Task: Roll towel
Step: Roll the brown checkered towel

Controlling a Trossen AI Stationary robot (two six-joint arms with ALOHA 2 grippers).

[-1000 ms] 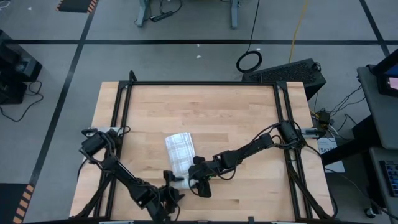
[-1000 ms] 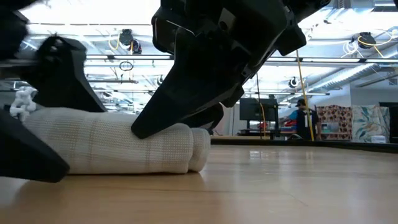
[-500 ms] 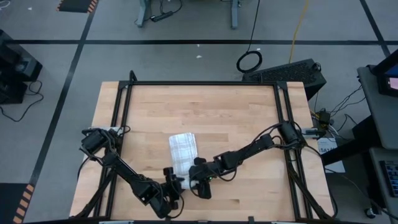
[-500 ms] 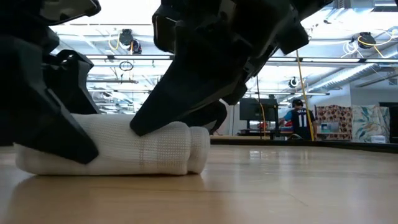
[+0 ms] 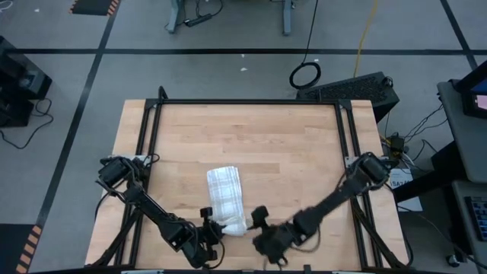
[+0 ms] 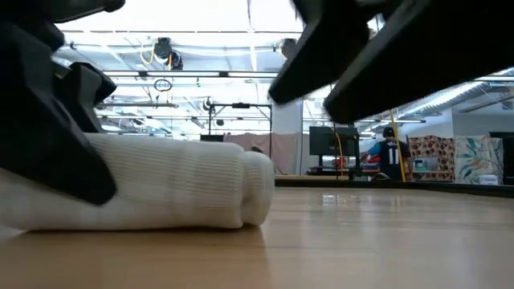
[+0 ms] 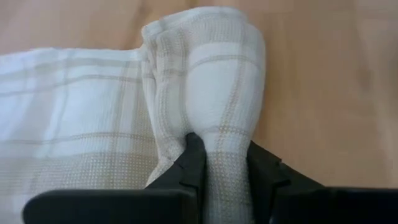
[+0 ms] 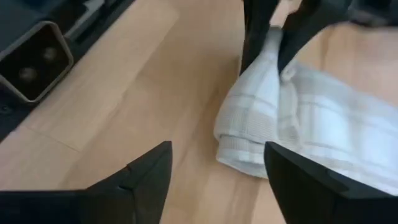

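Wood counter (image 5: pixel 266 144) w/ black frame rails around it; grey floor beyond, cable loop (image 5: pixel 304 74) and black case (image 5: pixel 351 89) off the far edge. Person (image 6: pixel 391 152) far back in room, low view. Nothing between the arms but the towel (image 5: pixel 226 195): lies near counter's front edge, near end rolled, rest flat. Left tool (image 5: pixel 211 226) low at the front, clenched on the rolled end, fingers (image 7: pixel 193 163) pinching a fold. Right tool (image 5: pixel 259 218) just beside the roll, not touching, fingers (image 8: pixel 140 180) spread wide; arm stretched low across front.
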